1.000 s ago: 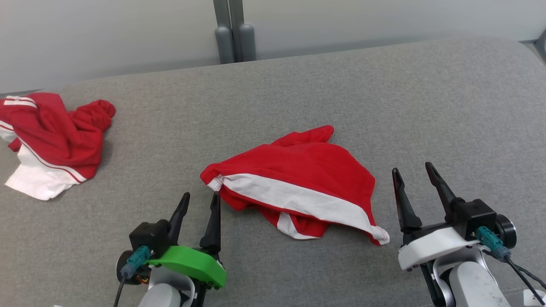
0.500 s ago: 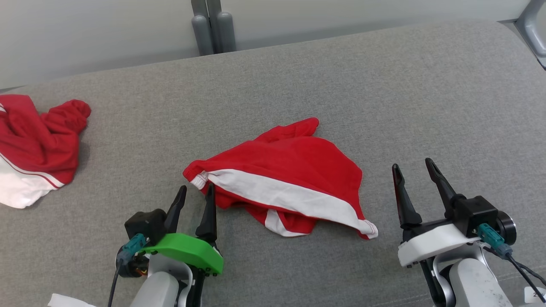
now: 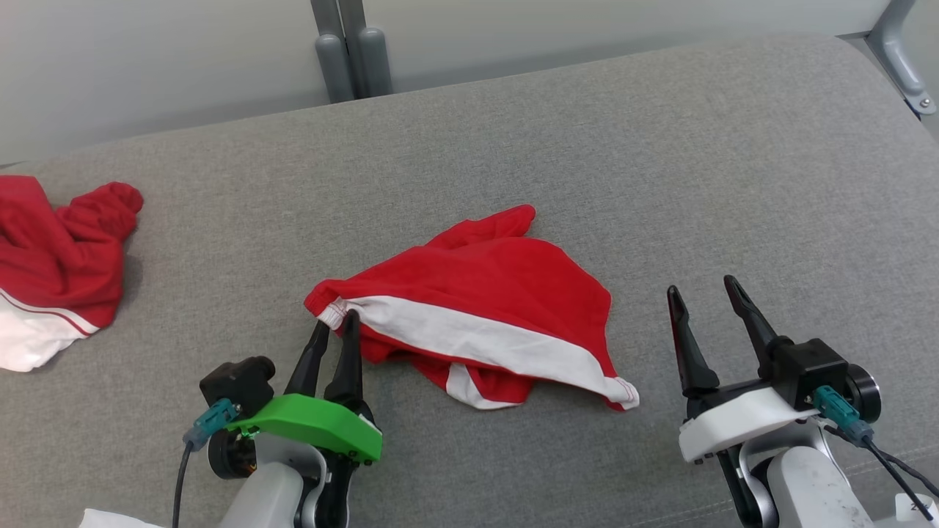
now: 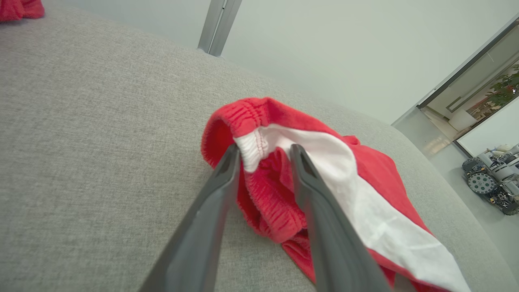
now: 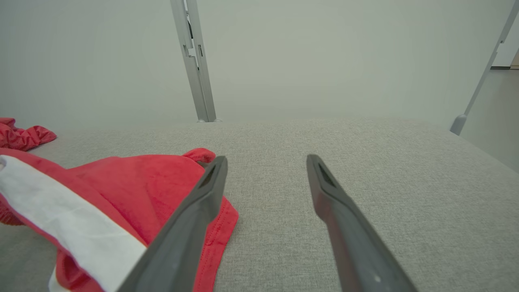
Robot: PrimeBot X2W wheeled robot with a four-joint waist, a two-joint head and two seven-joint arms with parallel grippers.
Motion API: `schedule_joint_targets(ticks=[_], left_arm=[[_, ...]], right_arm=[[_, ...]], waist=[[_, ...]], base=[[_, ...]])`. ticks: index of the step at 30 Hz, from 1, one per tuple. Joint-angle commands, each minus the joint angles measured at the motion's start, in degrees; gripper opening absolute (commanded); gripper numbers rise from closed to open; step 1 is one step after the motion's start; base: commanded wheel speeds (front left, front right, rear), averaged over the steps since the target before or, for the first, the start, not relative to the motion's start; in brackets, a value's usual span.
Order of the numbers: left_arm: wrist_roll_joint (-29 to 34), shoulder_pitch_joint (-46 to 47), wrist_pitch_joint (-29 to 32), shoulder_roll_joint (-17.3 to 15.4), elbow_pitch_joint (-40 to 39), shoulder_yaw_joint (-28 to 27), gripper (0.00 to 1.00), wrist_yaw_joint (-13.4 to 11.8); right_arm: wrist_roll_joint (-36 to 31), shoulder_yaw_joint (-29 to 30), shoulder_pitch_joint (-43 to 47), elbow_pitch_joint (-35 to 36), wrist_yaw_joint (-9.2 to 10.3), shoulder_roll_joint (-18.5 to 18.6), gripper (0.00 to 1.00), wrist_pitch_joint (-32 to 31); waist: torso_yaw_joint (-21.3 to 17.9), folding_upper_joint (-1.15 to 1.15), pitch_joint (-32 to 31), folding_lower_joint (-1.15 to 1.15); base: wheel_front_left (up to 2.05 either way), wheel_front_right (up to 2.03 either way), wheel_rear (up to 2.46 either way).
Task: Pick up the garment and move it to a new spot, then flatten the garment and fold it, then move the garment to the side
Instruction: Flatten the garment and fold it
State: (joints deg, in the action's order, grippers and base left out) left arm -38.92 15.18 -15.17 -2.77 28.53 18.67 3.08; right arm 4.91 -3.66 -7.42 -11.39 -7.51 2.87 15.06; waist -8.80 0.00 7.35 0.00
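Note:
The garment [image 3: 484,308], red shorts with a white side stripe, lies crumpled in the middle of the grey cushioned surface [image 3: 660,147]. My left gripper [image 3: 337,323] is at its left end. In the left wrist view the left gripper [image 4: 264,148] has its fingers standing apart on either side of the white waistband corner of the garment [image 4: 365,170], with red cloth between them. My right gripper [image 3: 700,286] is open just right of the garment and holds nothing. Seen from the right wrist, the right gripper [image 5: 266,159] points over bare cushion, with the garment [image 5: 154,182] to its left.
A second red and white garment [image 3: 51,257] lies bunched at the far left edge. A grey metal post [image 3: 345,51] rises behind the surface, and a bracket [image 3: 895,51] stands at the far right corner. Bare cushion stretches behind and to the right.
The head camera has shifted, sliding the scene left. My left gripper has moved forward to the garment's waistband corner and its fingers have narrowed. The right gripper stays open in place.

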Motion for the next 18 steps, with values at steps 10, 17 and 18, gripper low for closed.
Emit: schedule_joint_targets(ticks=[10,17,18], left_arm=[[-2.7,1.8,0.0,-0.2,1.6,-0.1,0.57,0.7],[-4.1,3.0,0.0,-0.2,2.4,-1.1,0.29,1.0],[-4.4,3.1,0.0,-0.2,2.4,-1.3,0.25,1.1]], right_arm=[[-0.2,-0.5,-0.4,-0.2,0.04,0.0,1.00,0.2],[-0.3,-0.6,-0.7,-0.1,0.04,0.0,1.00,0.2],[-0.3,-0.6,-0.7,0.0,0.04,0.0,1.00,0.2]], waist=[[-1.2,0.00,0.0,0.00],[-1.8,0.00,0.5,0.00],[-1.8,0.00,0.6,0.00]], base=[[0.00,0.00,0.00],[0.00,0.00,0.00],[0.00,0.00,0.00]])
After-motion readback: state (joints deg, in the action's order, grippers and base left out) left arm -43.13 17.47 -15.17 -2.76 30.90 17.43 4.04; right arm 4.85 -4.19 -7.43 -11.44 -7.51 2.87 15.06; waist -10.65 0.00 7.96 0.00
